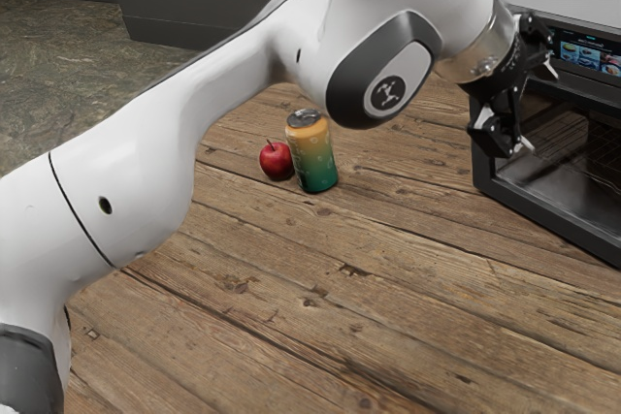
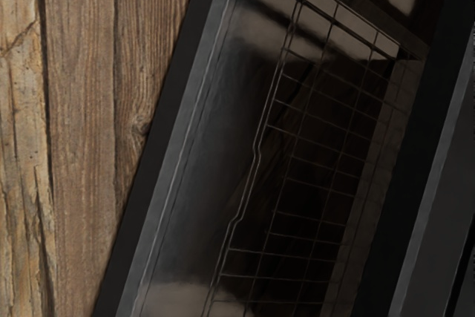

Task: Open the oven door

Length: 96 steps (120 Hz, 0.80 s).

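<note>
At the exterior view's right, my gripper [image 1: 539, 108] is in front of the oven door [image 1: 500, 183], near its side edge. Its two fingers stand wide apart, one above the other, with nothing held between them. The door looks closed, its dark glass framed in black. From the hand, the oven door [image 2: 159, 161] appears close up and slanted, with a wire rack [image 2: 300, 161] behind the glass. Part of the door's upper area is hidden by the gripper in the exterior view.
A lit display [image 1: 587, 57] sits on the oven's upper front. On the wooden table [image 1: 320, 307], a red apple [image 1: 277, 161] stands beside an orange-and-green can [image 1: 311, 154], both below the arm and away from the oven.
</note>
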### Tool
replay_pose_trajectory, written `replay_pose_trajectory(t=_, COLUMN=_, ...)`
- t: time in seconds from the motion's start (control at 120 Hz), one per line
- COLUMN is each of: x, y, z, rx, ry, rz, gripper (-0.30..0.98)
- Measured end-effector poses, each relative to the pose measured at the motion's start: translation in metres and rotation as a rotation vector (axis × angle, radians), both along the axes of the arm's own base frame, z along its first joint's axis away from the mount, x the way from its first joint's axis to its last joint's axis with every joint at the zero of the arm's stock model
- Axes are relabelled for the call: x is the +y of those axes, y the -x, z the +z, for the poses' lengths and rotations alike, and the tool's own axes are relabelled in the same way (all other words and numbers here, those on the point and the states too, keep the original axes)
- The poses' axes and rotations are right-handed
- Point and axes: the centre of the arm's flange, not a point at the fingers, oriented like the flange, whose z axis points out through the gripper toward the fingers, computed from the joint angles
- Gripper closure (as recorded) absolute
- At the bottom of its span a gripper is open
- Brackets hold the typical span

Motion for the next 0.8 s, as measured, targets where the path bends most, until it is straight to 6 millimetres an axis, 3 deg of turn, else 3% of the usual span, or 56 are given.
replay_pose_trajectory(t=0.083, x=0.012, y=-0.012, z=-0.006, rx=-0.014, ry=0.004, rz=-0.003, gripper=0.00)
replay_pose_trajectory(t=0.317, x=0.019, y=-0.026, z=-0.012, rx=-0.079, ry=0.006, rz=-0.037, gripper=0.00)
replay_pose_trajectory(t=0.675, x=0.001, y=-0.035, z=-0.032, rx=-0.158, ry=-0.080, rz=-0.122, gripper=0.00)
replay_pose_trajectory(t=0.8, x=-0.006, y=-0.033, z=-0.026, rx=-0.195, ry=-0.117, rz=-0.153, gripper=0.00)
